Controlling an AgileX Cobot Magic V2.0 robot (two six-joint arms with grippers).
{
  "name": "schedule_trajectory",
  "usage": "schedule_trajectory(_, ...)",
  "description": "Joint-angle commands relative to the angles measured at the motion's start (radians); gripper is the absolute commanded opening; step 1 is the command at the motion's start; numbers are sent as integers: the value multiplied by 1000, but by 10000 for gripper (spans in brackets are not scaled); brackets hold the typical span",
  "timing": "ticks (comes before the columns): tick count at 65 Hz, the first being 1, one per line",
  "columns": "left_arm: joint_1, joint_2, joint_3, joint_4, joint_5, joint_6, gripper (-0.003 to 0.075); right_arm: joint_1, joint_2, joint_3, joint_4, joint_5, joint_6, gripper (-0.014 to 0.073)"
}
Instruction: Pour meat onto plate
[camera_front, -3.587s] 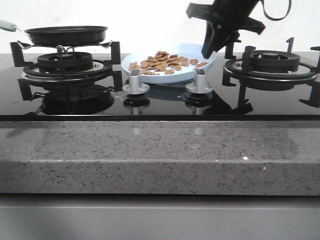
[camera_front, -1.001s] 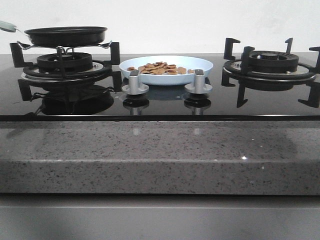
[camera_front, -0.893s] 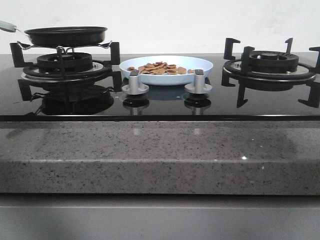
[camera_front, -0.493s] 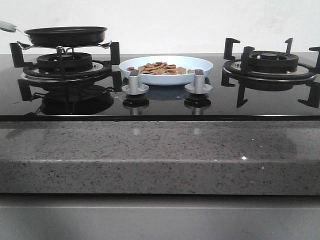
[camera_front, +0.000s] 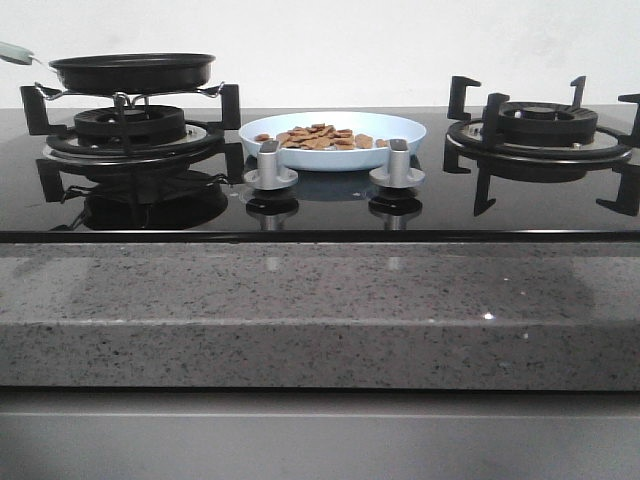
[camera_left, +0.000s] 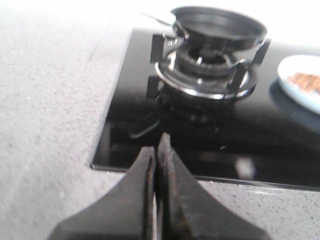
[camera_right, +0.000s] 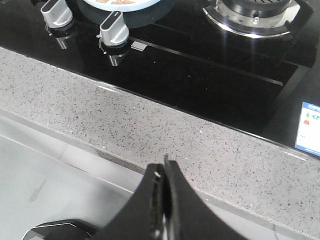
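Front view shows you the heap of small flat reddish-brown meat chunks (camera_front: 318, 136) already lying in the wide, shallow pale-blue round plate (camera_front: 405, 128), which sits flat on the black glass hob between the two burners, just behind the two silver knobs (camera_front: 271, 165). The black frying pan (camera_front: 133, 70) rests on the left burner grate and I can't see into it, so the pour looks done to me. Both claws are pinched closed and empty, the left gripper (camera_left: 158, 150) over the counter beside the hob's corner and the right gripper (camera_right: 163, 172) over the speckled grey stone edge, so you likely have nothing left to do.

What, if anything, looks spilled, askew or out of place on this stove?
Nothing stands out. The meat lies inside the plate, which sits level between the burners, and the frying pan rests squarely on its grate.
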Motion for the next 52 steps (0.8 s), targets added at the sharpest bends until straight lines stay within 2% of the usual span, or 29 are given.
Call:
schedule_trajectory(1, 2, -126, 100, -39, -192, -4, -20, -4, 3, -23, 11, -55, -8, -71)
schedule_trajectory(13, 2, -311, 233, 3, -244, -4, -20, -4, 3, -23, 11, -55, -8, -71)
schedule_trajectory(27, -14, -307, 236, 91, -271, -4, -20, -4, 3, -23, 11, -53, -8, -71)
schedule_trajectory(52, -10, -307, 236, 91, -322, -4, -20, -4, 4, -23, 11, -53, -8, -71)
